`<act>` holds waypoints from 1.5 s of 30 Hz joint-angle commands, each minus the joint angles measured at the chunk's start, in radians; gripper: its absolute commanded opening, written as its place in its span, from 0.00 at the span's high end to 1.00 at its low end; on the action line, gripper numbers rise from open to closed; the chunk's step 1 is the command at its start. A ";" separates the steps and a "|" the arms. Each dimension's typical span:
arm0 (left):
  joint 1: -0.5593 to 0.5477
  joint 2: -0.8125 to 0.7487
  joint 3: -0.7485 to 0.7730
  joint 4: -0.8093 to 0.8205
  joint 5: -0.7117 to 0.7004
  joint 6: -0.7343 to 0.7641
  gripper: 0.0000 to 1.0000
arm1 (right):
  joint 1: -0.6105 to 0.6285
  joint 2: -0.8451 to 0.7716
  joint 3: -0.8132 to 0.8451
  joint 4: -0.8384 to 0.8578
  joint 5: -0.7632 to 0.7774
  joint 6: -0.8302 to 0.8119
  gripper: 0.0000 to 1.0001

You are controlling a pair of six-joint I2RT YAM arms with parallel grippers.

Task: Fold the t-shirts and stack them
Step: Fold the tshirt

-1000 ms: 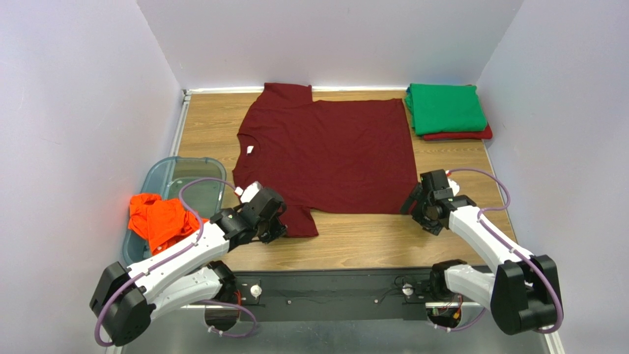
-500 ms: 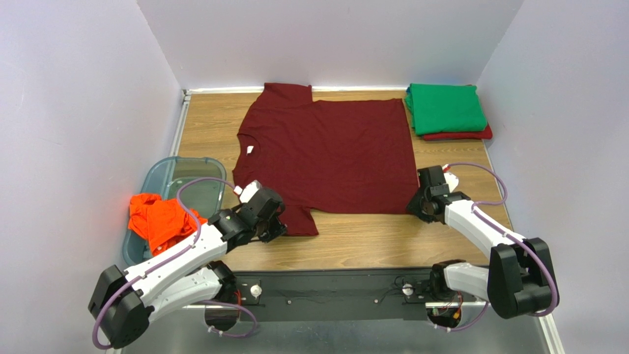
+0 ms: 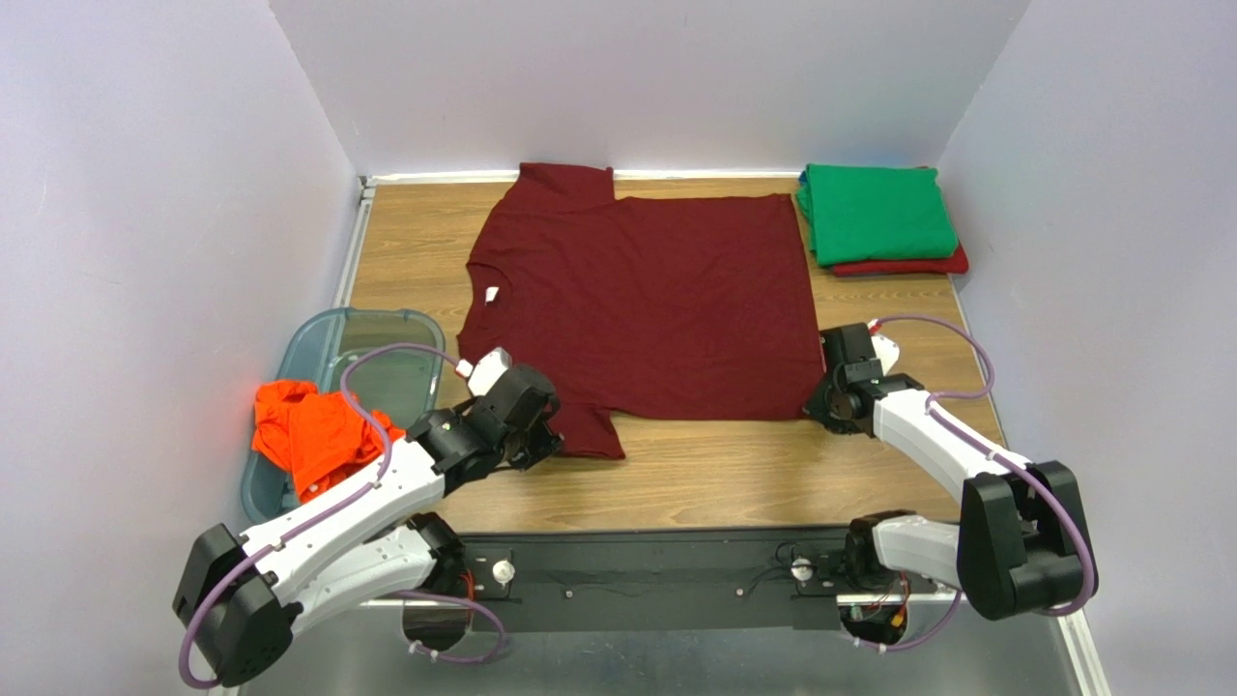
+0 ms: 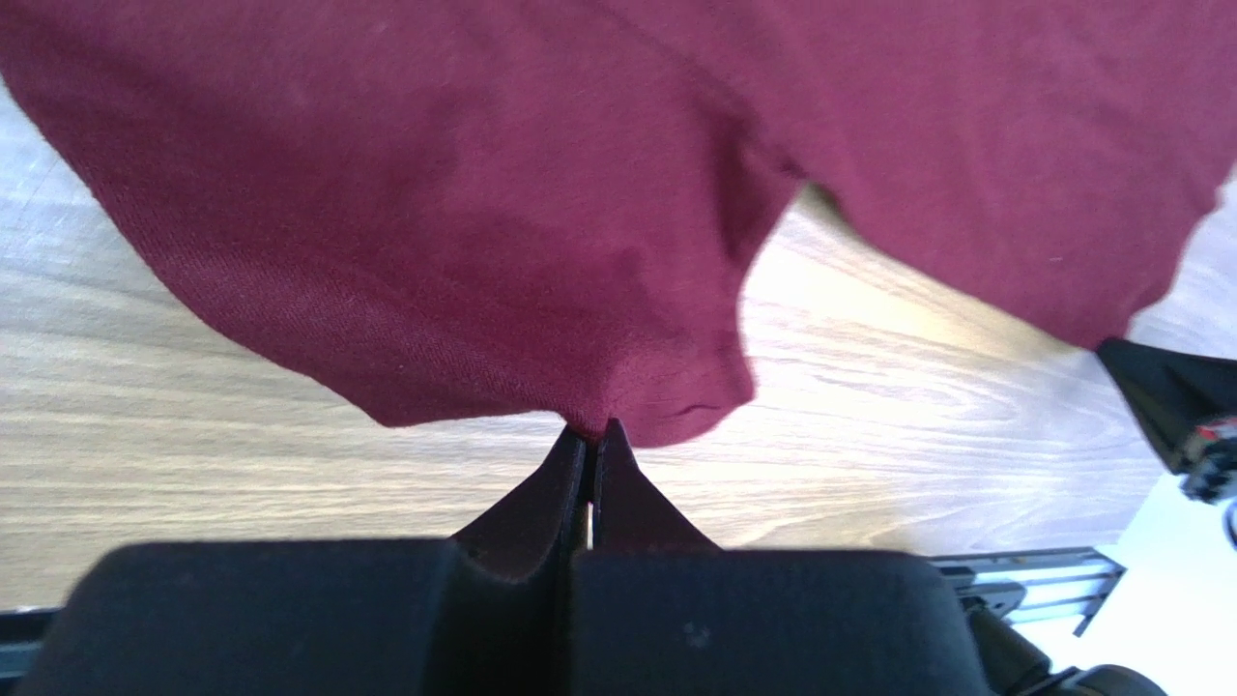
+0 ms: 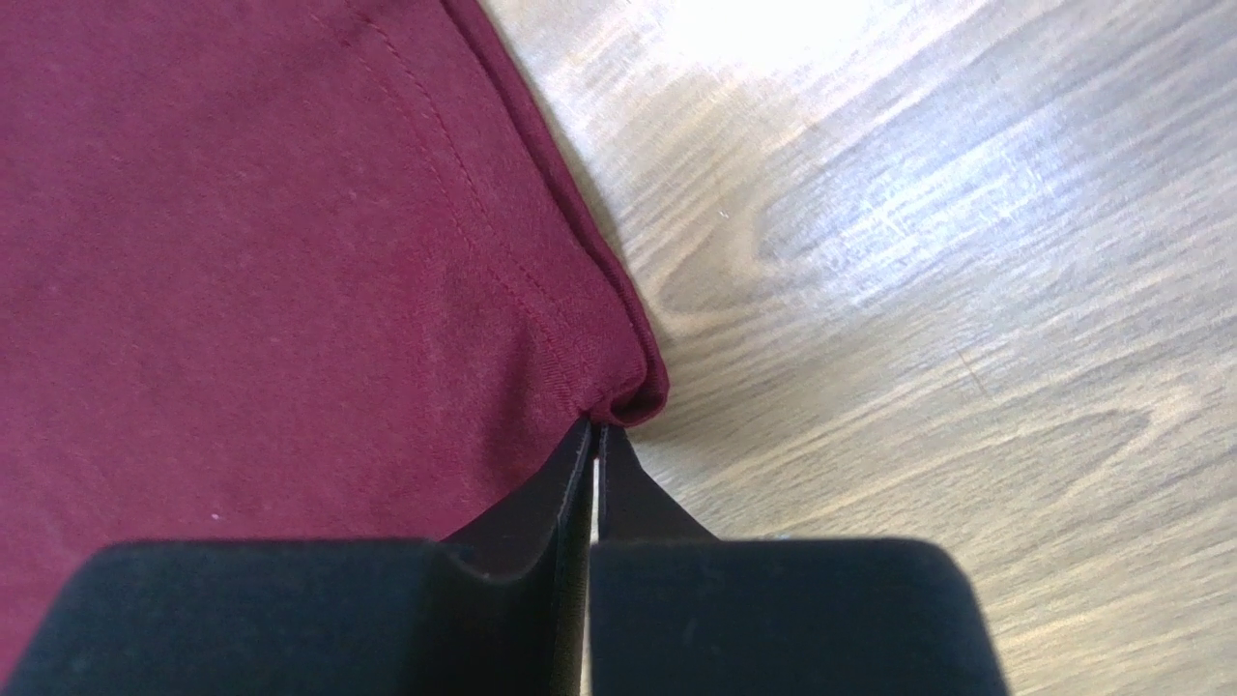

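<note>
- The maroon t-shirt (image 3: 639, 305) lies spread flat in the middle of the wooden worktop (image 3: 421, 247). Its collar points to the left edge and its bottom hem to the right edge.
- A small white neck label (image 3: 491, 295) shows inside the collar.
- One sleeve reaches the far edge of the worktop; the other points to the near edge.
- The left hand (image 3: 540, 435) sits at the near sleeve. In the left wrist view its two fingers are pressed together, and the sleeve's edge is pinched at their tips (image 4: 591, 438). The cloth there is slightly puckered.
- The right hand (image 3: 818, 409) sits at the near corner of the shirt's bottom hem, on the side toward the right edge. In the right wrist view its fingers are closed against each other, right at that stitched corner (image 5: 595, 435). The corner bunches up at the tips, so it appears gripped.
- Bare wood shows beside the hem in that view.
- At the far right corner of the worktop a folded green t-shirt (image 3: 876, 213) rests on top of a folded red t-shirt (image 3: 908, 266), whose edge peeks out beneath it.
- That stack lies apart from the maroon shirt.
- By the left edge stands a clear tub (image 3: 370, 341), with a crumpled orange t-shirt (image 3: 312, 432) lying over its near end.
</note>
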 commanded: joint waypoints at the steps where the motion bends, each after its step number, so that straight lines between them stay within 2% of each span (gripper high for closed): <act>1: 0.007 -0.012 0.058 -0.014 -0.083 0.015 1.00 | -0.002 0.001 0.050 0.002 -0.033 -0.034 0.99; 9: 0.024 0.024 0.136 -0.008 -0.123 0.075 1.00 | -0.004 -0.016 0.115 0.002 -0.045 -0.071 0.99; 15: 0.077 0.067 0.208 0.040 -0.168 0.158 1.00 | -0.002 0.004 0.187 0.002 -0.031 -0.089 0.99; 25: 0.188 0.162 0.299 0.095 -0.149 0.297 1.00 | -0.004 0.076 0.279 0.002 -0.030 -0.126 0.99; 45: 0.307 0.367 0.509 0.159 -0.134 0.455 1.00 | -0.002 0.253 0.513 0.001 0.016 -0.163 0.99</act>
